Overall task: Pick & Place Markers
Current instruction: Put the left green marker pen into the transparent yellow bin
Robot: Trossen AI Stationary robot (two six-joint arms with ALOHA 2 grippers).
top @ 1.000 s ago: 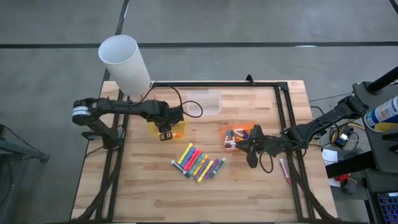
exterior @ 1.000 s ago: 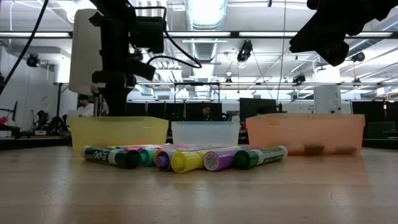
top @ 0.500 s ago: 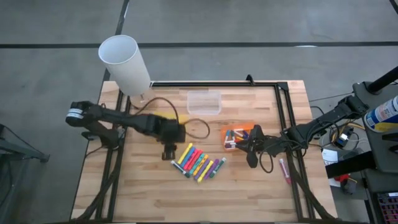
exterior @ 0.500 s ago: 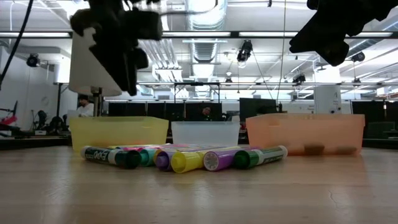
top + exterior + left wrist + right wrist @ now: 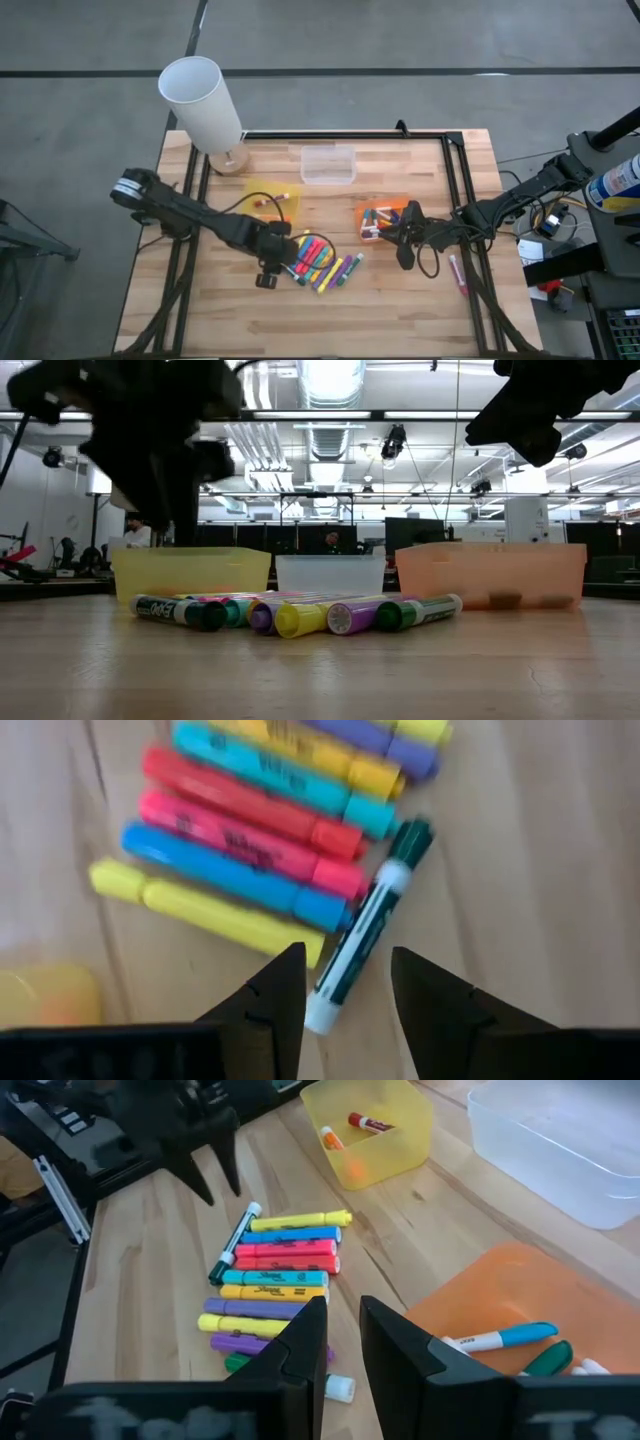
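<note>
A row of coloured markers (image 5: 320, 262) lies side by side on the table, near its middle; it also shows in the low view (image 5: 300, 612) and the right wrist view (image 5: 275, 1275). My left gripper (image 5: 270, 272) hangs open over the row's left end. In the left wrist view its fingers (image 5: 345, 990) stand on either side of a white marker with a green cap (image 5: 365, 940) without touching it. My right gripper (image 5: 405, 245) waits by the orange tray, its fingers (image 5: 343, 1342) narrowly open and holding nothing.
The yellow tray (image 5: 272, 200) holds a red marker (image 5: 370, 1122) and an orange one (image 5: 335, 1140). The orange tray (image 5: 385, 215) holds several markers. A clear tray (image 5: 328, 165) sits toward the far edge, and a tall white lamp (image 5: 205, 105) stands at the far left corner. One pink marker (image 5: 458, 272) lies by the right rail.
My left gripper has moved from above the yellow tray toward the table's near edge and a little to the right, ending over the left end of the marker row. The yellow tray, which the gripper covered before, now shows fully with its markers inside.
</note>
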